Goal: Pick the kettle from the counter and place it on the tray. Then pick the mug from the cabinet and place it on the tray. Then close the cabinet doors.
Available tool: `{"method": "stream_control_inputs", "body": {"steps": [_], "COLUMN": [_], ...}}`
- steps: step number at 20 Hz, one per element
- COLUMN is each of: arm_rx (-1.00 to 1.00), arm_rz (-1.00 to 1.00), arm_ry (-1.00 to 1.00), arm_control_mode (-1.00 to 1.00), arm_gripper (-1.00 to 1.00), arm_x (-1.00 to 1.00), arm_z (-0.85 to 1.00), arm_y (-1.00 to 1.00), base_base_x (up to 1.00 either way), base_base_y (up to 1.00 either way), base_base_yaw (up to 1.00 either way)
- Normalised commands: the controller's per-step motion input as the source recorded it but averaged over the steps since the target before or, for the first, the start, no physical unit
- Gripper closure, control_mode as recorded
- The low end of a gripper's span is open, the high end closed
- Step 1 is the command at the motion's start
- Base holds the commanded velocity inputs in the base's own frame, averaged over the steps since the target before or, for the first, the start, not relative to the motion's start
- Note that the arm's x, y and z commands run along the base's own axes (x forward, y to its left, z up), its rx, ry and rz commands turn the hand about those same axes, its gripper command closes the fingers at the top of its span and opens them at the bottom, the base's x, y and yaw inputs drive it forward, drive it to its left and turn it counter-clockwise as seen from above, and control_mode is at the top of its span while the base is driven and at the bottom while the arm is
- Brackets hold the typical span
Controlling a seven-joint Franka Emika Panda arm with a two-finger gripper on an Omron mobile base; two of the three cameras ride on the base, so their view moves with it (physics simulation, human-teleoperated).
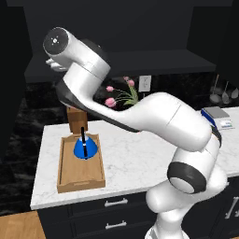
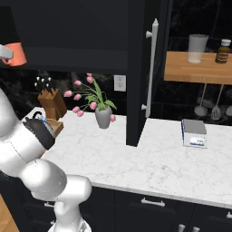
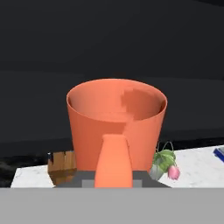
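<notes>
Hand view: smooth orange-red tapered mug (image 3: 116, 127), handle clamped in gripper (image 3: 113, 183).

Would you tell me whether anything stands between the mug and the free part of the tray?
Nothing visible does. The mug is held up by the cabinet, the kettle fills the tray's far end, and the near end lies bare, the arm's own links arching beside it.

Orange-red cylindrical mug (image 3: 114, 127); bright blue cone-shaped kettle (image 1: 85, 148) with black handle; light-brown wooden tray (image 1: 80, 179); white grey-veined marble counter (image 1: 135, 163).
</notes>
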Motion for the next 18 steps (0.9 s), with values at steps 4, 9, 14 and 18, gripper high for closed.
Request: {"method": "stream_control_inputs", "body": {"steps": [4,9,14,18], "arm_rx": [0.0,0.0,0.02,0.05], "arm_rz": [0.3,0.46,0.77,0.91], "arm_ry": [0.0,0.0,0.0,0.05], "arm_control_mode": [-1.0,-1.0,-1.0,-1.0], "arm_gripper": [1.0,1.0,1.0,1.0], "arm_x": [-0.85,-0.59,-0.34,0.0], "arm_z": [-0.33,-0.49,-0.55,-0.65], "arm_y": [-0.52,-0.49,-0.36,-0.06], "base_base_x": [0.0,0.0,0.0,0.0], "base_base_y": [0.0,0.0,0.0,0.0], "base_base_yaw": [0.0,0.0,0.0,0.0]}}
